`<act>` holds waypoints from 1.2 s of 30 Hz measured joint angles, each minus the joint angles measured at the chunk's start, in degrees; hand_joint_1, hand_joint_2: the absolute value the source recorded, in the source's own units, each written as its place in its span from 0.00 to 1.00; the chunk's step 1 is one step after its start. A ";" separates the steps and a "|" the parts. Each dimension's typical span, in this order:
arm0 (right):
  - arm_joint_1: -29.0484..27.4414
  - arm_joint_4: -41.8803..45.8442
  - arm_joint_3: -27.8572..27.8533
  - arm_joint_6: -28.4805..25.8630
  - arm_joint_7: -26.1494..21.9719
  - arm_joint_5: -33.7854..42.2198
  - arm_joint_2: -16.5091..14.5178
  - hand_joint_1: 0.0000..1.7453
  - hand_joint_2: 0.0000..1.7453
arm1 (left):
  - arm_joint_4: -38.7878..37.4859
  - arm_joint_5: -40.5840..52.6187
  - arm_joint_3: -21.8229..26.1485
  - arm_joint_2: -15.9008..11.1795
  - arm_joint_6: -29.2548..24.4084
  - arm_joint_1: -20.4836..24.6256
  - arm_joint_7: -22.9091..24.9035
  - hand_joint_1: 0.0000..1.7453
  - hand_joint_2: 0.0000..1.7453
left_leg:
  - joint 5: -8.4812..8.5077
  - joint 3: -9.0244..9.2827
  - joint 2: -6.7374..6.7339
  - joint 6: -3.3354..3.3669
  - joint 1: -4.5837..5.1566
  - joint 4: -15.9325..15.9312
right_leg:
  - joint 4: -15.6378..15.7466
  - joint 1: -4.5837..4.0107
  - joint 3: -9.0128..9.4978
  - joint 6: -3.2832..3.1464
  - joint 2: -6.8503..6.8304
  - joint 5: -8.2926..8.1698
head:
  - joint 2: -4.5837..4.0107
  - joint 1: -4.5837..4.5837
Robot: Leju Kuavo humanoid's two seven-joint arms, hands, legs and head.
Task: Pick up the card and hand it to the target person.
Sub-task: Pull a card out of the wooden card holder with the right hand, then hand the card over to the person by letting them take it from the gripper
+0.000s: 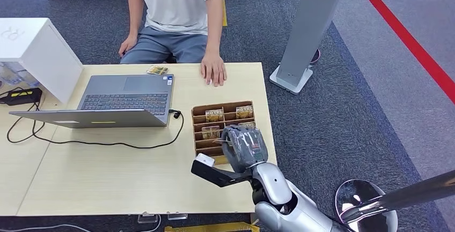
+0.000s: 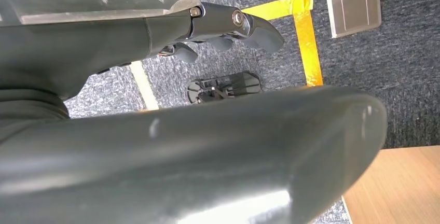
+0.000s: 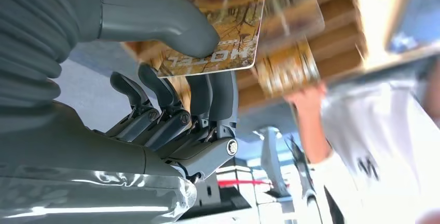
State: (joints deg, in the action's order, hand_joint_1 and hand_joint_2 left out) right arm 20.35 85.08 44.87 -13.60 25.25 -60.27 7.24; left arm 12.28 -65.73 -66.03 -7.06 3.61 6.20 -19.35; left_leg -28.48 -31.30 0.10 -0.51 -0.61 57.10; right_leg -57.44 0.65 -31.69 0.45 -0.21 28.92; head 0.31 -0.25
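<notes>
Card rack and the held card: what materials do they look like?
Card rack: brown wood or wood-like board by its look, matte, with raw slat edges. Card pinched in the right hand: likely glossy plastic or laminated stock; it stays flat, has a rounded corner, printed artwork and a sheen. Which of the two is unclear.

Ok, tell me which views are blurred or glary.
Head view: sharp, evenly lit, with glare on the silver right arm. Right wrist view: the card the right hand pinches is readable; the person behind is blurred. Left wrist view: the left hand close, soft, with highlights.
</notes>
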 joint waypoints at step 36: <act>10.48 -8.88 -2.45 -25.98 -23.36 -4.94 -5.67 0.76 1.00 | 0.02 2.08 -0.54 0.40 3.74 2.63 1.67 0.00 0.00 | 0.01 -0.02 0.01 -0.01 0.00 0.00 | -0.02 0.00 0.01 0.00 -0.01 0.00 | 0.00 -0.01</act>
State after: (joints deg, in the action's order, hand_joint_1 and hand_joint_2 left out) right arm 30.83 76.20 42.41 -39.58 1.89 -65.21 1.57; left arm 12.31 -63.65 -66.57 -6.66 7.34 8.83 -17.68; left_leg -28.47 -31.32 0.11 -0.52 -0.61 57.10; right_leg -57.46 0.65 -31.68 0.45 -0.23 28.92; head 0.31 -0.26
